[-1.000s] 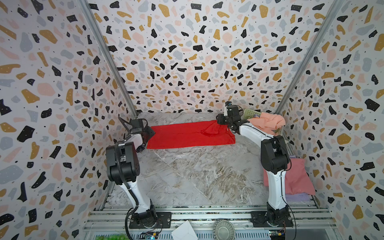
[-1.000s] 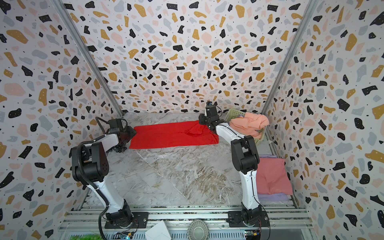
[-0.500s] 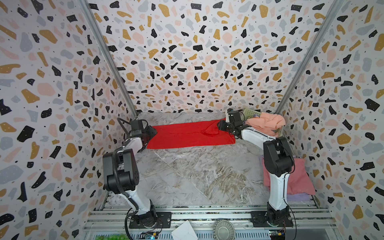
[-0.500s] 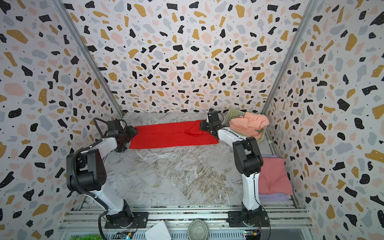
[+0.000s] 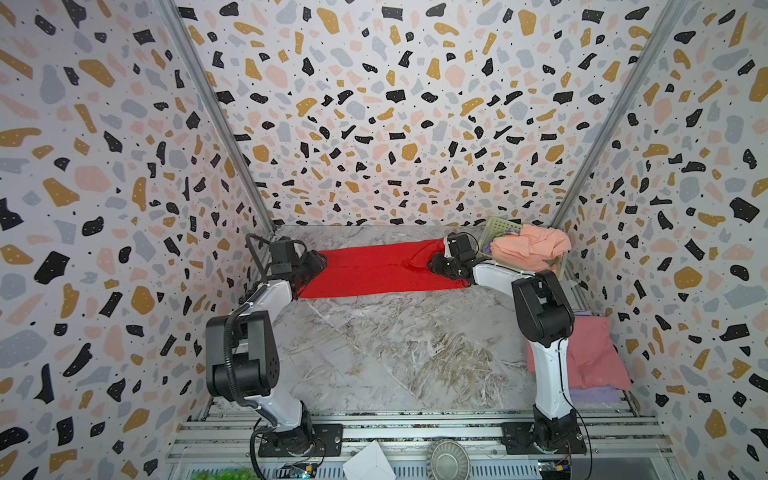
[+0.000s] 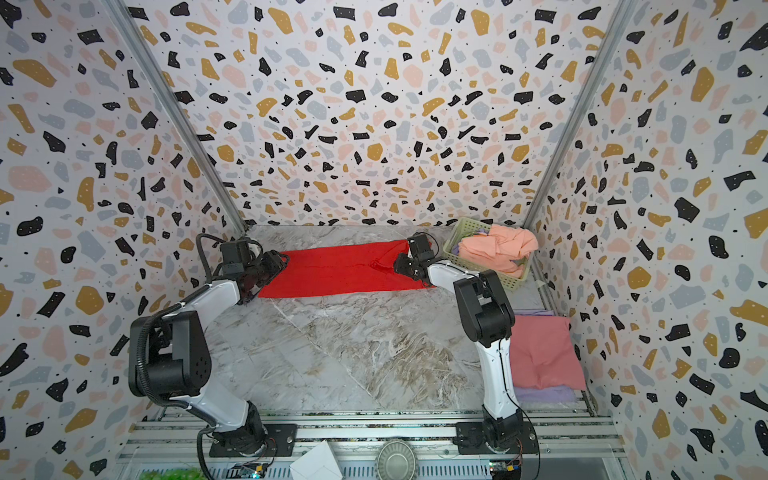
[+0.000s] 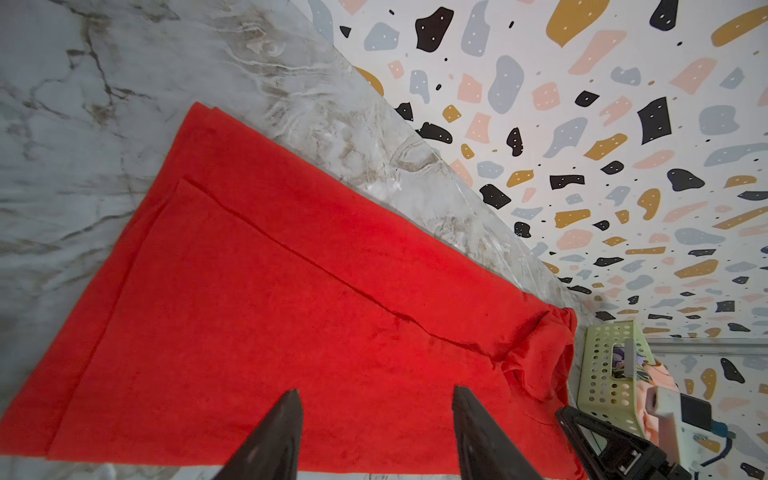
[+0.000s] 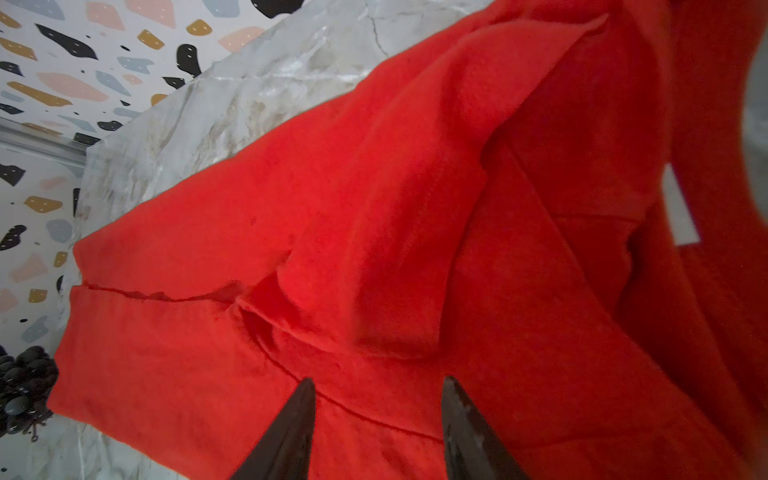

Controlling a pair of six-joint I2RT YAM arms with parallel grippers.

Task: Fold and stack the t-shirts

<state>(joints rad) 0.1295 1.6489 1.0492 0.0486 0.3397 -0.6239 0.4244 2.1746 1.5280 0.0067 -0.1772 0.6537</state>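
A bright red t-shirt lies folded into a long strip across the back of the marble table. My left gripper hovers open over its left end. In the left wrist view that gripper has only flat red cloth showing between its fingers. My right gripper stands open at the rumpled right end. In the right wrist view the right gripper spans a seam of the red shirt beside a bunched sleeve. Nothing is gripped.
A pale green basket at the back right holds a crumpled peach-orange shirt. A folded pink shirt lies on a lavender one by the right wall. Patterned walls enclose three sides.
My left gripper has risen and moved a little right over the shirt's left end. My right gripper has come down and forward a little at the right end. The red shirt lies as before.
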